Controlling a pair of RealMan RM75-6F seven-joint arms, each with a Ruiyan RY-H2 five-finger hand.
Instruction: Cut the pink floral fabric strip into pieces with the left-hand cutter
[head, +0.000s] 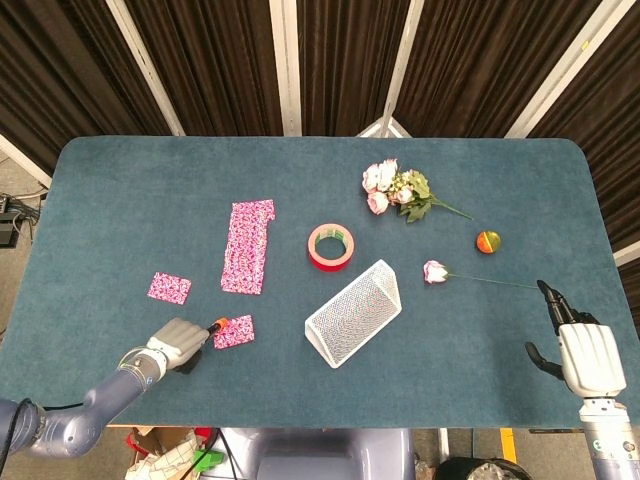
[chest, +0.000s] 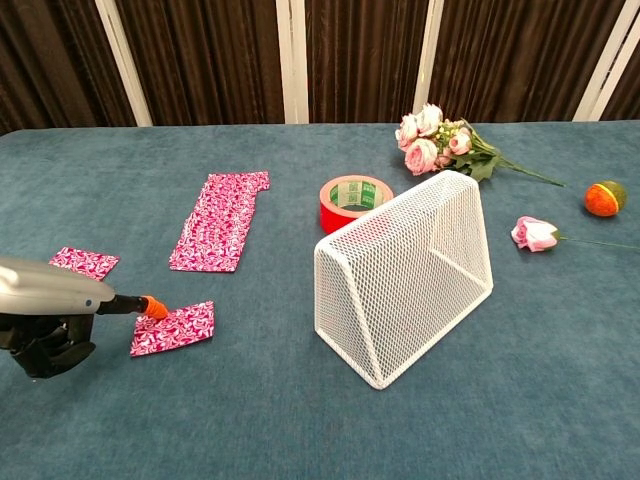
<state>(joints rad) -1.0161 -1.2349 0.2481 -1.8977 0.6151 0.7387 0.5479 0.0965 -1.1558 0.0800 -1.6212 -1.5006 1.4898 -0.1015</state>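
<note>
A row of overlapping pink-patterned cards lies flat left of centre. Two single cards lie nearer the front: one at the left, another under my left finger's tip. My left hand holds no tool; its outstretched black finger has an orange tip that touches the nearer card's left edge. My right hand is held above the table's front right edge, holding nothing, fingers apart; the chest view does not show it.
A white wire mesh basket lies on its side mid-table. Behind it sits a red tape roll. A rose bouquet, a single rose and an orange ball lie to the right.
</note>
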